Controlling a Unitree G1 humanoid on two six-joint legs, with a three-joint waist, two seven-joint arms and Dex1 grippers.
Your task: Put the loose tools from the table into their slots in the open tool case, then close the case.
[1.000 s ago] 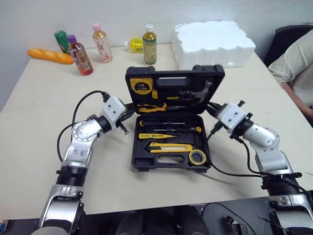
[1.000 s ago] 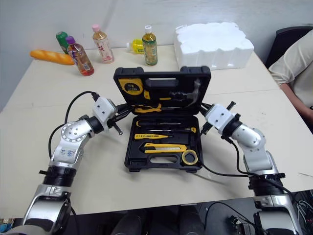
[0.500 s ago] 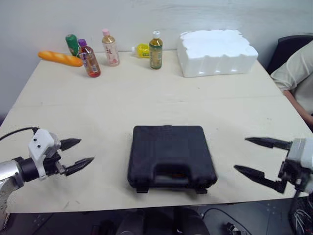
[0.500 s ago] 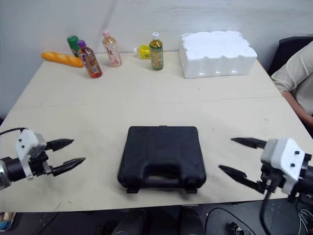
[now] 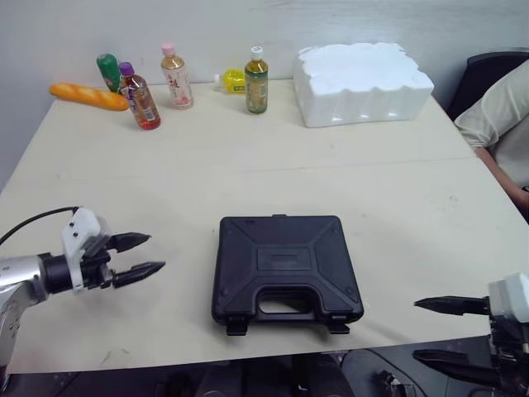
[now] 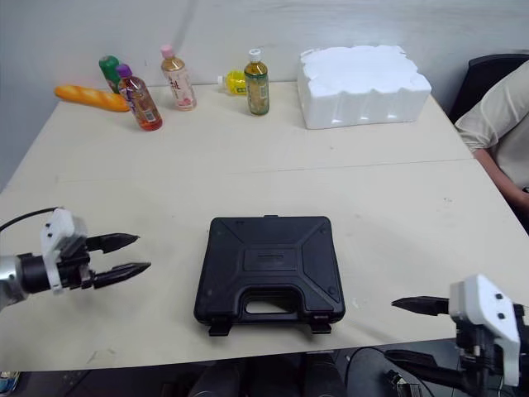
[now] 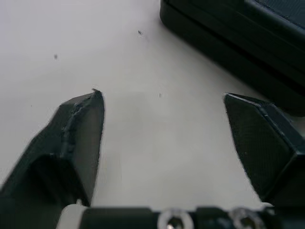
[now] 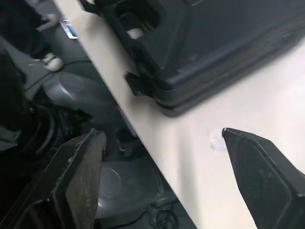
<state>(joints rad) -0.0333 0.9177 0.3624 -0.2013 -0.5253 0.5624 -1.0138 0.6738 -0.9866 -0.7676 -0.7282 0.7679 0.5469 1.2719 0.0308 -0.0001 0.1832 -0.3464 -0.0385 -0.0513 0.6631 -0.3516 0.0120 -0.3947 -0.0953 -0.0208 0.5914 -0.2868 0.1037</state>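
The job looks almost done, or all done. The tool case is shut, with its lid flat down. It lies near the front edge of the table, in the middle, between the two arms.

The other things on the table are far at the back: some bottles, a long bread and a white foam block. None of them is a tool. So I think the tools are all inside the case.

The case is black and made of hard plastic. Its lid has raised lines on it. The handle is on the side closest to the robot. Two small latches stick out at that edge, one near each corner. I cannot tell if they are snapped shut. If they are loose, pressing them down is the only thing left to do.

The left gripper is over the table, to the left of the case and not touching it. Its two fingers are spread apart and hold nothing. The right gripper is at the front right edge of the table, away from the case. Its fingers are spread wide too, and they hold nothing.
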